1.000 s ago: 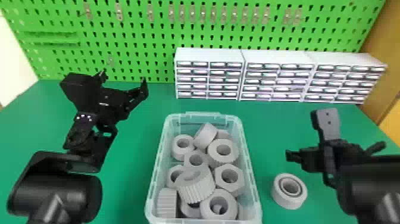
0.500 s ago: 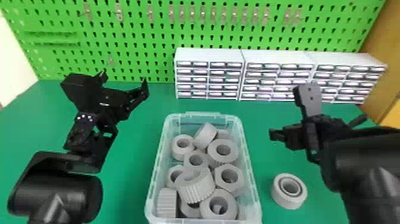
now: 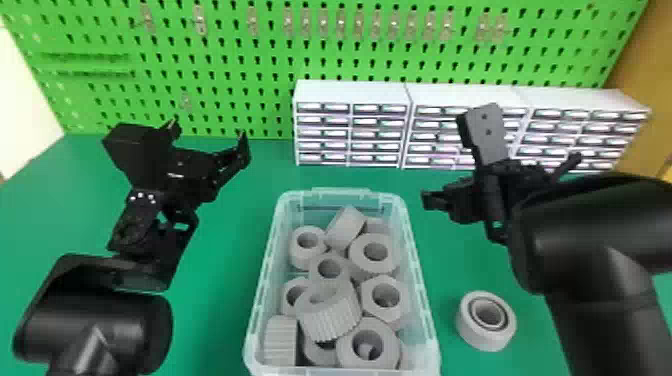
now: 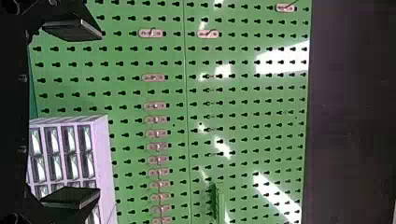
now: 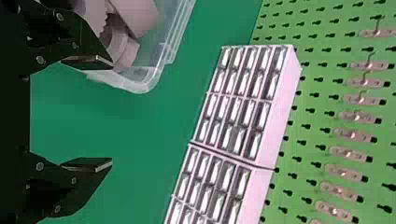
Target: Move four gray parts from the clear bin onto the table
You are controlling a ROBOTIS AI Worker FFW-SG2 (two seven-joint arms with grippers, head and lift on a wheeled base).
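Observation:
The clear bin [image 3: 432, 345] holds several gray parts, ridged, round and hexagonal, heaped together; a ridged one [image 3: 330, 312] lies on top. One gray ring part [image 3: 486, 321] rests on the table to the bin's right. My left gripper [image 3: 210, 132] is parked open above the table, left of the bin; its fingers also stand apart in the left wrist view, left gripper [image 4: 86, 114]. Right of the bin's far end, above the table, is my right gripper [image 3: 430, 200]. In the right wrist view the right gripper [image 5: 100, 113] is open and holds nothing, with the bin's corner beyond one finger.
White drawer cabinets [image 3: 350, 95] stand along the back of the green table [image 3: 225, 300], in front of the green pegboard [image 3: 225, 65]. Table surface shows between the left arm and the bin, and around the ring part.
My right arm has moved left, toward the bin, and its gripper is now nearer the bin's far right side. The left arm and the gray parts have kept their places.

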